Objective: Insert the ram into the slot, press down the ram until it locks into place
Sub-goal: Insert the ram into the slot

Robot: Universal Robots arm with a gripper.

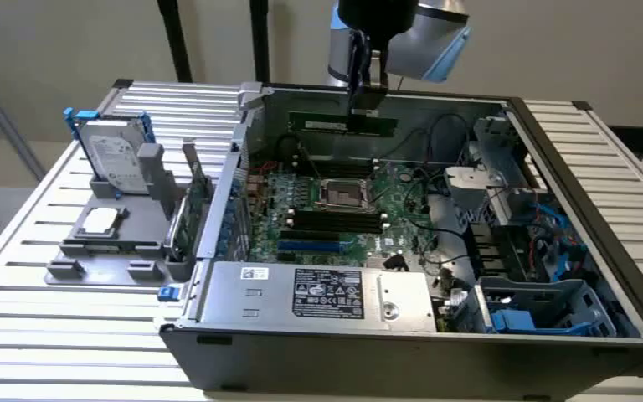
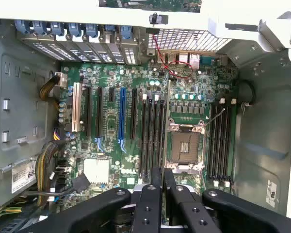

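The ram (image 1: 342, 124) hung in the air above the far part of the open computer case (image 1: 589, 176). Its long side was level and its contact edge was turned down, probably so that it could meet a socket straight. The fingers (image 2: 148, 204) of the gripper (image 1: 367, 94) were closed on the upper edge of the ram. In the wrist view they stood pressed together with only a thin dark edge between them. The ram touched nothing and was well apart from the motherboard (image 2: 136, 87).

Below it, the black memory slots (image 2: 153, 133) lay parallel in a group just beside the CPU socket (image 2: 185, 145), with a second group on the socket's other side. All of them looked empty, and I could not tell which one was meant. The stick seemed to run along their length, which I judge was a deliberate alignment.

A blue slot (image 2: 121, 116) lay beside the first group, on the side away from the CPU socket. The power supply (image 1: 321, 293) filled the near side of the case. At the exterior view's left, a hard drive (image 1: 115, 155) stood in a grey holder on the slatted counter (image 1: 31, 352).
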